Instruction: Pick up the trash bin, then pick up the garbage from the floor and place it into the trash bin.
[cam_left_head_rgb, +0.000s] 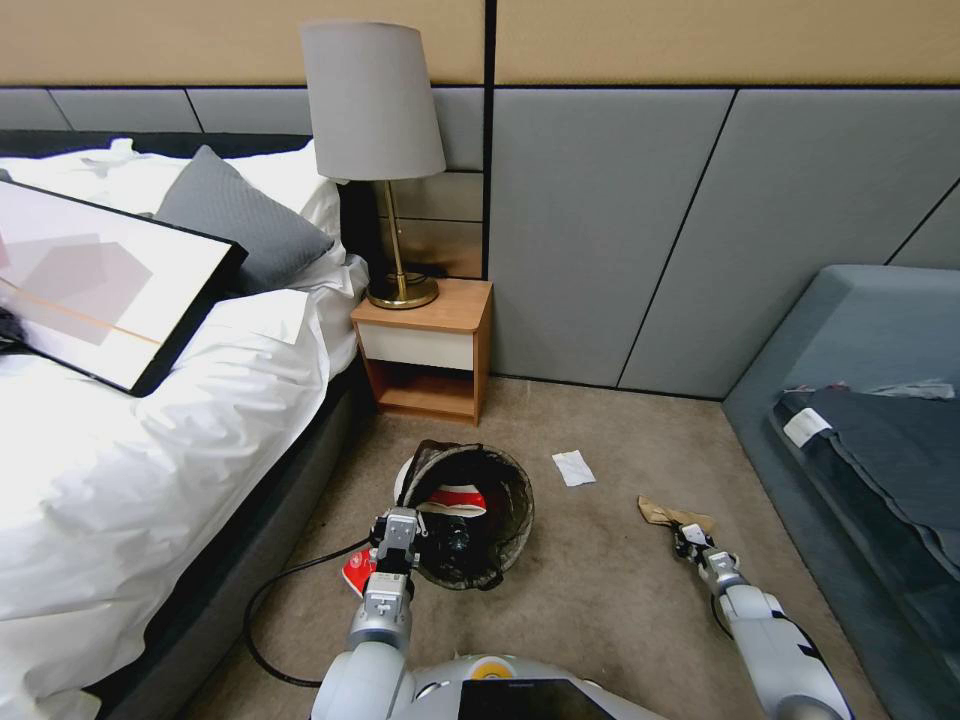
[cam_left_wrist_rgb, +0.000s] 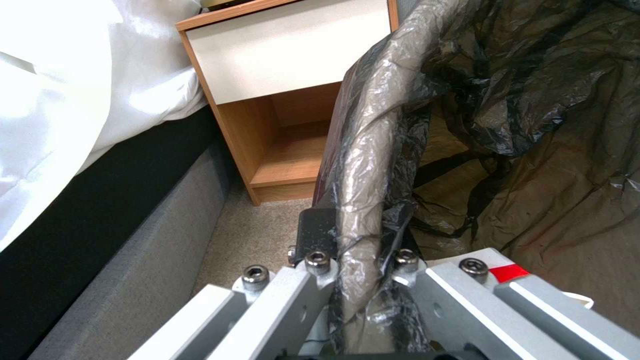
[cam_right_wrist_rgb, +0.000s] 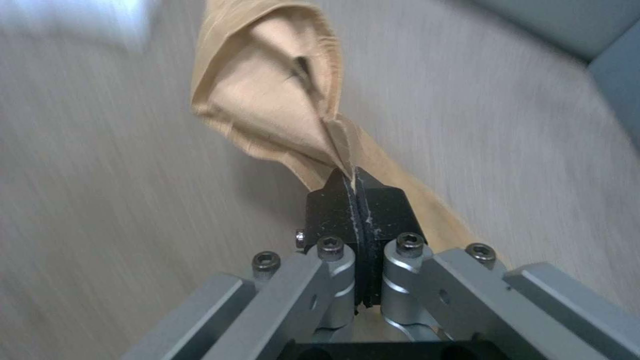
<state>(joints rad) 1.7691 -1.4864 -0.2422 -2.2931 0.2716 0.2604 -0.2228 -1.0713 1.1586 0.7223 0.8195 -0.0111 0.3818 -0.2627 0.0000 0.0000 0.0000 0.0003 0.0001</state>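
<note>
Lower centre, the left gripper (cam_left_head_rgb: 400, 528) clamps the trash bin (cam_left_head_rgb: 470, 515) rim. Lower right, the right gripper (cam_left_head_rgb: 690, 540) pinches the paper bag (cam_left_head_rgb: 665, 514) by what looks like one thin edge, which could tear or slip.

lamp (cam_left_head_rgb: 372, 120) — nightstand (cam_left_head_rgb: 425, 345), bed (cam_left_head_rgb: 150, 420), sofa (cam_left_head_rgb: 860, 400)

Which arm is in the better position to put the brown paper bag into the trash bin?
The right. The right gripper is already shut on the brown paper bag, beside the trash bin. The left gripper is busy: it is clamped on the bin's rim, so it should probably just hold the bin.
</note>
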